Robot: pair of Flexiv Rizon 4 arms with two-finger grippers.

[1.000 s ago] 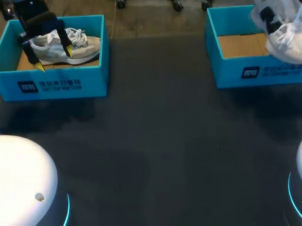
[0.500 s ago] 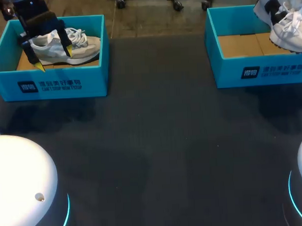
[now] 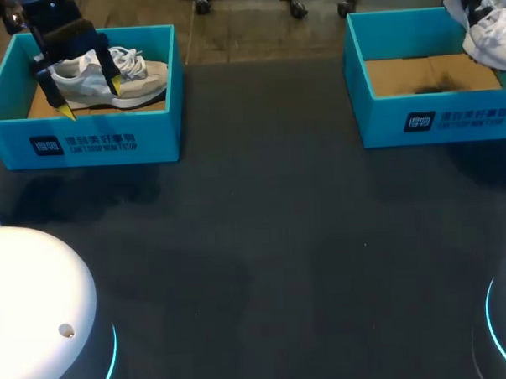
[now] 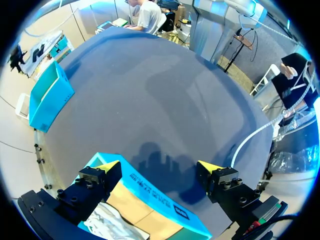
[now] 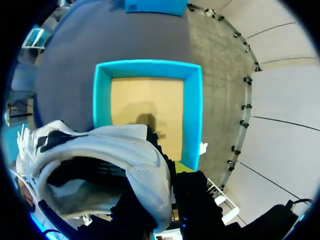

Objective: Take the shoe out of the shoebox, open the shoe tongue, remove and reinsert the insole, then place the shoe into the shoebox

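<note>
Right arm: right gripper [image 5: 169, 174] has the white sneaker [image 5: 107, 147] by the heel collar. One dark finger appears to sit inside the opening, the other outside against the heel. The jaws stand narrow, clamped through the collar wall. Grip judged firm, since the shoe hangs in the air with nothing under it.

The sneaker is clear above the right shoebox [image 3: 418, 119], toward its far right corner in the head view. The box's cardboard floor is bare under it. A heel hold makes sense here: it leaves the tongue and laces free for the next step (the toe hangs away from the fingers).

Left arm: left gripper [image 4: 158, 169] hovers above the left shoebox [image 3: 91, 138], fingers spread wide. From the left wrist the box's near wall runs between the two yellow tips. From the head view the fingers appear either side of the heel end of the grey sneaker [image 3: 105, 78], which lies on its sole inside the box. No squeeze seen; it holds nothing.

Stage, by judgement: right shoe is out of its box but not yet set on the table [image 3: 264, 239]. Left shoe is not lifted.
</note>
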